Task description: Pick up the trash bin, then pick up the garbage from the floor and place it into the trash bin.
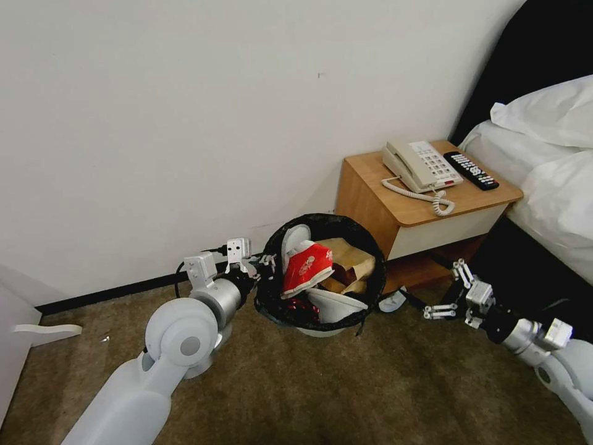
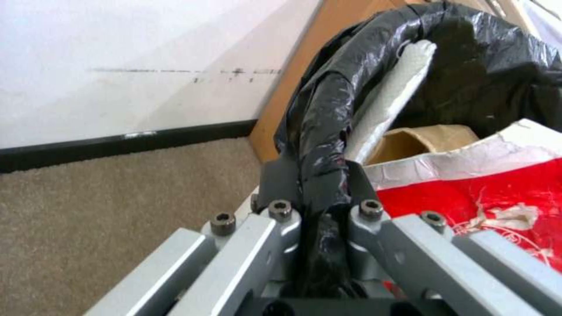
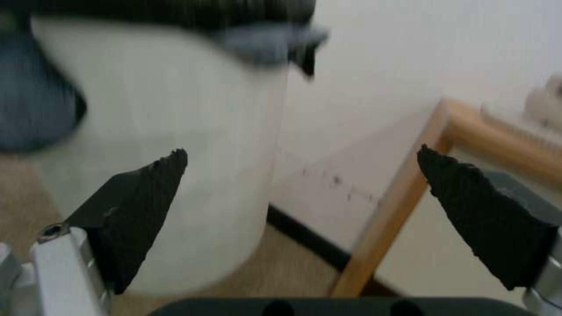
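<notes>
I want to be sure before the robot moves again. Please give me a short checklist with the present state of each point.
1. Left claw shut on the rim of the trash bin: ok, fingers pinch the black bag at the rim.
2. Right claw free for picking: ok, open and holding nothing.
3. Litter inside the bin: ok, red paper cup, brown paper bag and a white slipper are in it.
4. Floor clear of garbage: not ok, a pale-blue face mask lies by the bin.
5. Bin lifted off the floor: cannot tell.
</notes>
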